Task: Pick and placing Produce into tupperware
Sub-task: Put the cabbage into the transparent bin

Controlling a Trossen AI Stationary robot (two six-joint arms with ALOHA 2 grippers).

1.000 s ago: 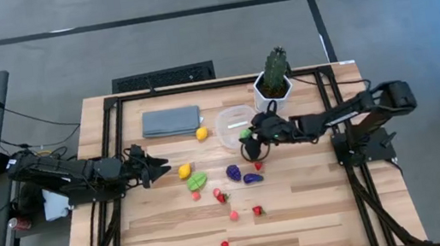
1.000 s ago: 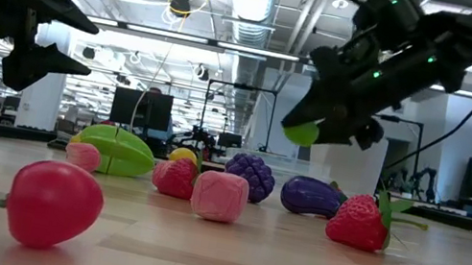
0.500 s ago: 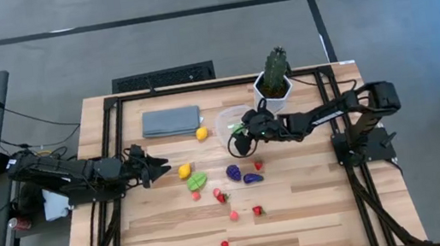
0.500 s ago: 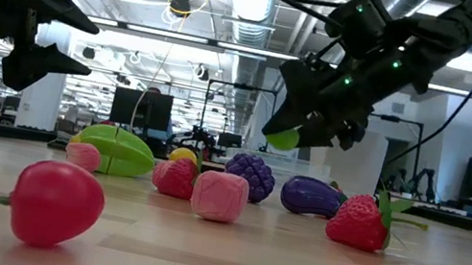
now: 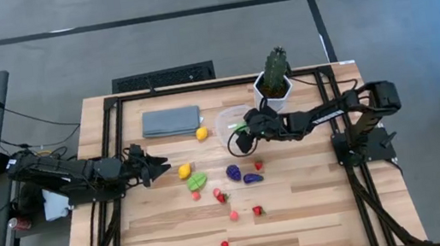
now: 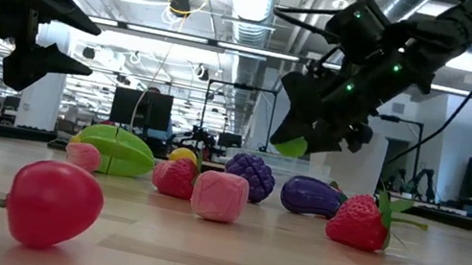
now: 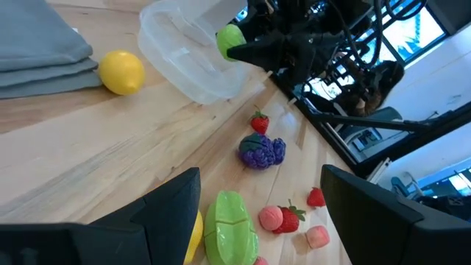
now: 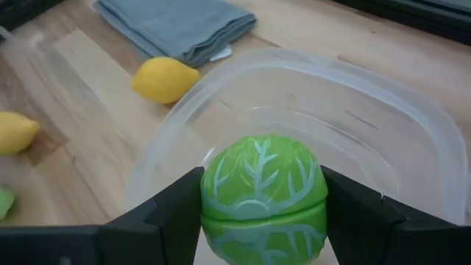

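Observation:
My right gripper point(image 5: 242, 132) is shut on a small green cabbage-like piece of produce point(image 8: 263, 188), held over the near right part of the round clear tupperware point(image 5: 227, 120). The tupperware stands on the table at the far middle. The other produce lies loose on the table: a lemon point(image 5: 201, 132), a yellow fruit point(image 5: 184, 171), a green star fruit point(image 5: 197, 180), purple grapes point(image 5: 233, 172), an eggplant point(image 5: 252, 178) and several red and pink pieces point(image 5: 234, 215). My left gripper point(image 5: 161, 167) waits open at the left, just left of the yellow fruit. My right gripper pinches the green piece by its two opposite sides point(image 8: 210, 193) between the two fingers. In the low view it sits at the fingers' free ends point(image 6: 290, 145). The fingers slant down from the table's right side. The piece hangs clear above the tupperware's open top.
A potted cactus point(image 5: 274, 79) stands just behind the right arm at the far edge. A folded grey cloth point(image 5: 171, 121) lies at the far left. Bare wood shows along the near edge and on the right half point(image 5: 326, 203).
My right gripper has gone slightly toward the table's far side with the green piece, still over the tupperware, and has tipped a little further down. The piece stays pinched and clear of the table.

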